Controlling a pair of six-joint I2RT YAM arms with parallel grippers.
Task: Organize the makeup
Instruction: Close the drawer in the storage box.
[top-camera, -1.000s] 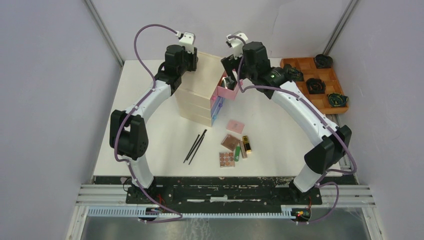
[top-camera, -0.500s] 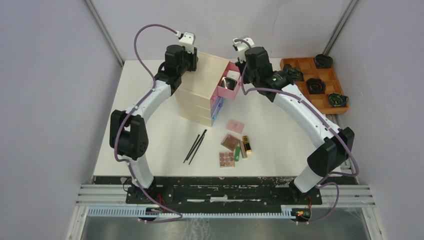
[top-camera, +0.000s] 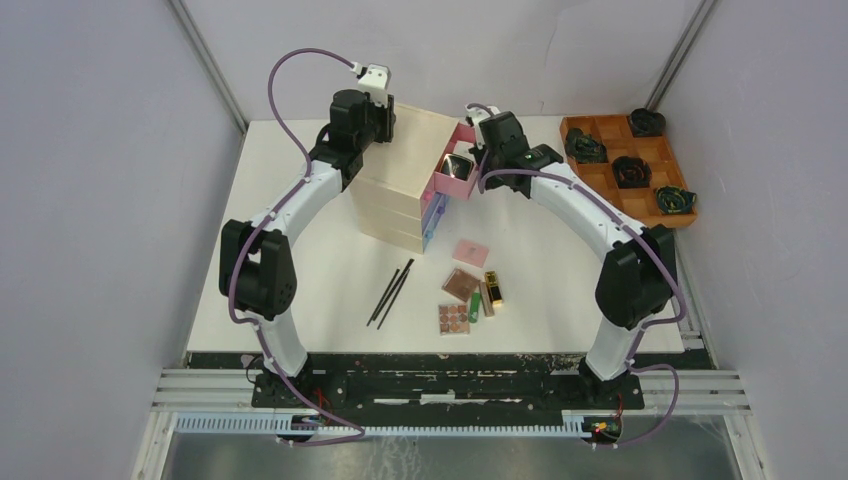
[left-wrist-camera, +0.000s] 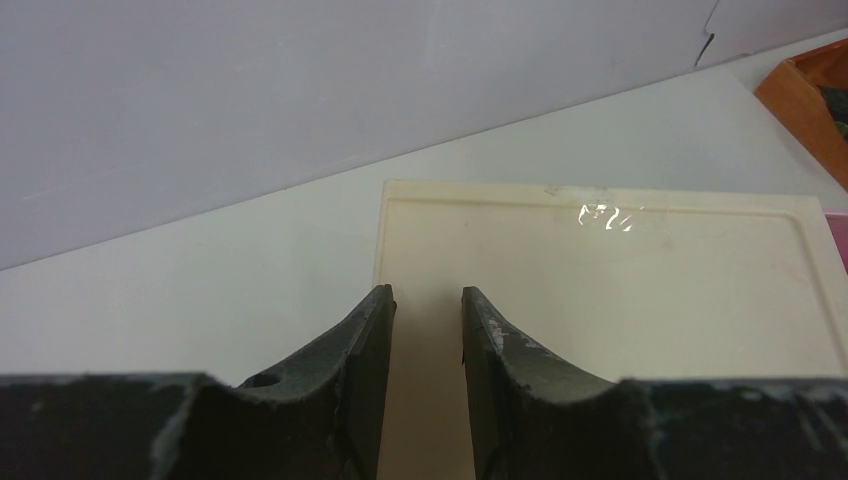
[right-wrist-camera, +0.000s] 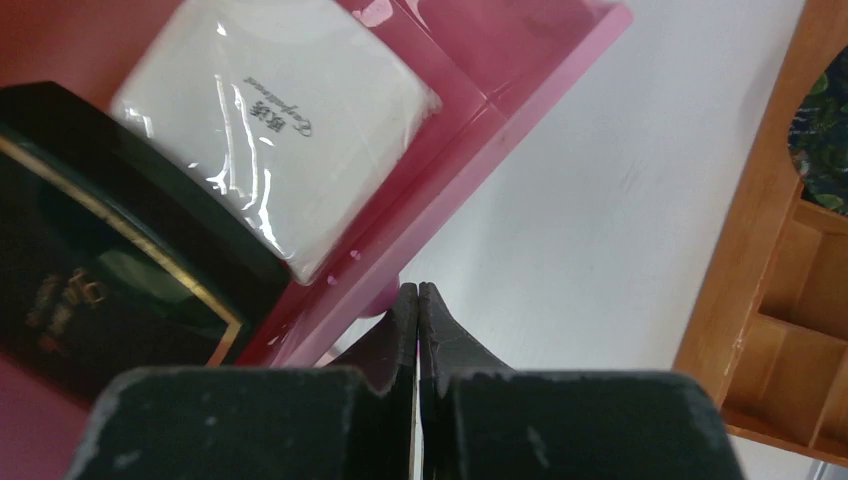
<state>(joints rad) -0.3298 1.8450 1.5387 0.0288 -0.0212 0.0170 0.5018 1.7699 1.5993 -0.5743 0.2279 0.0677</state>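
**Current state.** The right gripper (right-wrist-camera: 418, 300) has its fingers pressed flat together with nothing between them. The tips are just beside the front wall of the open pink drawer (right-wrist-camera: 480, 140). Inside that drawer, the white square jar (right-wrist-camera: 275, 110) and the black gold-trimmed compact (right-wrist-camera: 110, 250) lie touching each other. The left gripper (left-wrist-camera: 428, 300) sits over the top of the pale wooden chest (left-wrist-camera: 600, 270), its fingers narrowly parted and empty.

The other makeup lies on the white table (top-camera: 330, 280) in front of the chest:
- three thin black sticks (top-camera: 390, 292)
- a flat pink pad (top-camera: 470, 251)
- two brown palettes (top-camera: 462, 284)
- a gold tube (top-camera: 493, 288)
- a green tube (top-camera: 474, 305)

**Hazards.** The step in hand appears to be pushing the drawer in.
- A push near one corner may skew the drawer and jam it.
- If the left arm does not brace the chest, the chest may slide or turn on the table.
- A sharp shove may jolt the jar against the compact.
- If the fingers slip off the drawer's edge, they may strike the chest's lower drawers.
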